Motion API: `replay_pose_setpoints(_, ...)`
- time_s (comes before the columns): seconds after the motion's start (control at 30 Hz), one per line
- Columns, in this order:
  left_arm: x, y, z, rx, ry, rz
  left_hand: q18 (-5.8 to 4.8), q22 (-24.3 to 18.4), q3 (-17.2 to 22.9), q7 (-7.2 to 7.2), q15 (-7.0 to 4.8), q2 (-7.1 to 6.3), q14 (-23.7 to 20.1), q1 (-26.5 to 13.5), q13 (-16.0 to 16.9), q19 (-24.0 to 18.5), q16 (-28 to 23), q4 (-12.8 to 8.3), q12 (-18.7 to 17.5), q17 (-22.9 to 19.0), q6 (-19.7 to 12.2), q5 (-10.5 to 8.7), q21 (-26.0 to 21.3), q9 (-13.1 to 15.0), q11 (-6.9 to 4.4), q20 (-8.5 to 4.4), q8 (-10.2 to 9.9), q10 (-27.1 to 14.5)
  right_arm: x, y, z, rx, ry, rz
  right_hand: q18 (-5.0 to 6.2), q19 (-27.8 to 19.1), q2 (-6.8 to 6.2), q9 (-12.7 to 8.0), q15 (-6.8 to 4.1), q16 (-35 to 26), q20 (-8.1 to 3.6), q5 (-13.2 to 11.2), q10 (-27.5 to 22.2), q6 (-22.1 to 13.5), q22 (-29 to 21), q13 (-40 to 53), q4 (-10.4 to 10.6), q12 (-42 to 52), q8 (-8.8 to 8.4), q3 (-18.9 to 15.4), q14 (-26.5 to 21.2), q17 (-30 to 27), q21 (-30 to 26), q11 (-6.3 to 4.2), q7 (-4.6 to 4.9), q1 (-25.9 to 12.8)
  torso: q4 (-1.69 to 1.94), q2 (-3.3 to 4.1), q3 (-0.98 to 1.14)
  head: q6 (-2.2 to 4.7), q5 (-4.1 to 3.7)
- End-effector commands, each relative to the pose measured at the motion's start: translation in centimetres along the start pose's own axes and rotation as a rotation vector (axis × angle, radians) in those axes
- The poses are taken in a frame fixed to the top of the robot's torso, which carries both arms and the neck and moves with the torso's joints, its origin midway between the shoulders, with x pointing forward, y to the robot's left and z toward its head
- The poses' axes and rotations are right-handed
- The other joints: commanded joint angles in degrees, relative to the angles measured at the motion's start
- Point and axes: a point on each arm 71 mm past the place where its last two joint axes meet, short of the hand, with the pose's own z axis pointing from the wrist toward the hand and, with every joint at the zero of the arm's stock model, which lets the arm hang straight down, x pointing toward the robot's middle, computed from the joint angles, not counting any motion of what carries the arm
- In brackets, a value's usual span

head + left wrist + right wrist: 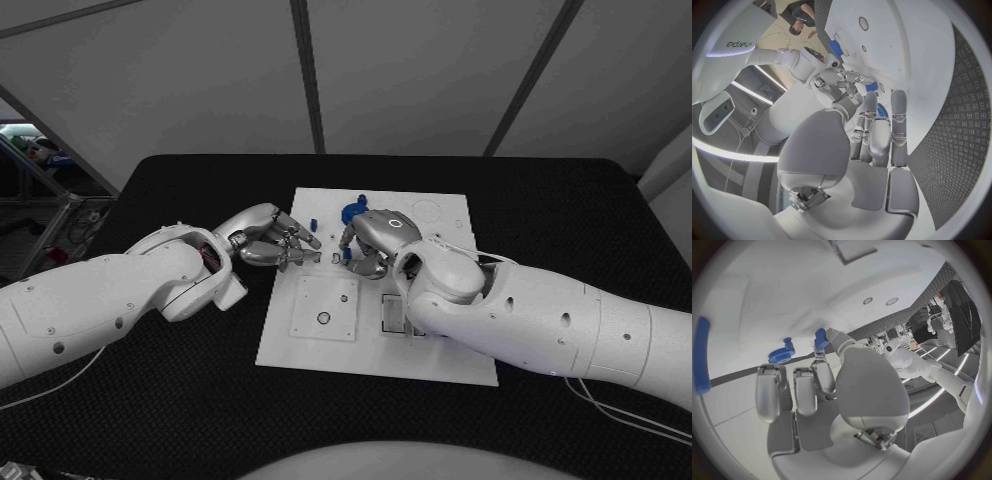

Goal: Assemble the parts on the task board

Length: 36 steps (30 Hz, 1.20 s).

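Head view first: both hands are crowded over the far half of the white task board point(433, 365), which lies in the middle of the black table point(173, 400). The left hand point(271, 238) comes in over the board's left edge with its fingers reaching toward the centre, and the right hand point(378, 238) meets it there, knuckles up, fingers curled down. Just beyond the right hand a blue gear-like part point(355, 211) sits on the board, and a thin blue bar point(312, 222) lies close to the left hand's fingertips. From the right wrist, that hand point(811, 390) pinches a small blue piece point(821, 338) at the tip of one finger against the thumb, while the other fingers hang loosely beside it; the gear point(782, 354) is just next to them, and a long blue strip point(702, 356) lies well apart on the white surface. From the left wrist, the left hand point(876, 135) stretches its fingers out flat toward the board, with small blue parts near the tips point(872, 87), but whether it actually grips one I cannot tell, since the fingers overlap there. My read: the right hand holds its piece up for seating, and the left is close in to steady or pass.
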Motion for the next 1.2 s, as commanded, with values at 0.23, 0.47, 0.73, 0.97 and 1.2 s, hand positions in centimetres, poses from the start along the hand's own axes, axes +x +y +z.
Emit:
replay_pose_setpoints(0.23, -0.15, -0.12, 0.01, 0.01, -0.007, -0.003, -0.97, 0.1, 0.5, 0.19, 0.34, 0.04, -0.2, -0.7, -0.1, -0.2, 0.0, -0.1, -0.4, 0.0, 0.0, -0.27, 0.3, 0.0, 0.11, -0.25, -0.2, -0.3, 0.49, -0.31, -0.04, 0.012, 0.036, -0.016, -0.31, 0.6, -0.64, 0.6, 0.04, -0.3, -0.09, -0.4, -0.3, -1.0, 7.8, 0.6, 0.5, -0.4, -1.12, 0.0, 4.5, 8.9, -0.5, 0.36, 0.14, -1.2, 0.01, 0.03, 0.02, -0.05, -0.02)
replay_pose_setpoints(0.47, -0.16, -0.09, 0.01, 0.008, -0.006, -0.003, -0.97, 0.1, 0.5, 0.19, 0.34, 0.04, -0.2, -0.7, -0.1, -0.2, 0.0, -0.1, -0.4, 0.0, 0.0, -0.27, 0.3, 0.0, 0.11, -0.25, -0.2, -0.3, 0.53, -0.32, 0.02, 0.013, 0.04, -0.017, -0.23, 0.3, -1.14, 0.4, 0.34, -0.5, 0.18, -0.6, -0.5, -1.9, 7.5, 0.4, 0.7, -0.7, -1.78, -0.1, 4.5, 8.7, -0.7, 0.73, 0.58, -1.5, 0.02, 0.0, 0.02, -0.11, 0.0)
replay_pose_setpoints(0.73, -0.21, -0.02, 0.0, 0.005, -0.006, -0.002, -0.97, 0.1, 0.6, 0.21, 0.36, -0.06, -0.2, -0.7, -0.1, -0.2, 0.0, -0.2, -0.4, -0.1, -0.1, -0.28, 0.3, 0.0, 0.12, -0.23, -0.2, -0.4, 0.55, -0.3, 0.05, 0.012, 0.042, -0.017, -0.15, 0.1, -1.47, 0.2, 0.55, -0.7, 0.38, -0.7, -0.7, -2.5, 7.2, 0.2, 0.8, -0.9, -2.19, -0.1, 4.4, 8.5, -0.9, 0.97, 0.85, -1.7, 0.01, 0.01, 0.02, -0.14, 0.02)
replay_pose_setpoints(0.97, -0.24, 0.01, -0.01, 0.003, -0.006, -0.002, -0.97, 0.1, 0.6, 0.21, 0.36, -0.06, -0.2, -0.7, -0.1, -0.2, 0.0, -0.2, -0.4, -0.1, -0.1, -0.28, 0.3, 0.0, 0.12, -0.23, -0.2, -0.4, 0.53, -0.32, 0.05, 0.011, 0.04, -0.016, -0.09, -0.1, -1.68, 0.1, 0.7, -0.8, 0.52, -0.8, -0.9, -3.0, 7.0, 0.0, 0.9, -1.1, -2.5, 0.0, 4.4, 8.4, -1.0, 1.13, 1.04, -1.7, 0.01, 0.0, 0.03, -0.14, 0.05)
replay_pose_setpoints(1.2, -0.29, 0.07, -0.01, 0.002, -0.007, -0.002, -0.97, 0.1, 0.6, 0.21, 0.36, -0.06, -0.2, -0.7, -0.1, -0.2, 0.0, -0.2, -0.4, -0.1, -0.1, -0.28, 0.3, 0.0, 0.12, -0.23, -0.2, -0.4, 0.48, -0.29, 0.04, 0.009, 0.034, -0.013, -0.05, -0.2, -1.83, 0.0, 0.8, -0.9, 0.62, -0.8, -1.0, -3.3, 6.8, -0.1, 1.0, -1.3, -2.71, 0.0, 4.3, 8.2, -1.1, 1.25, 1.17, -1.8, -0.01, 0.0, 0.03, -0.11, 0.01)
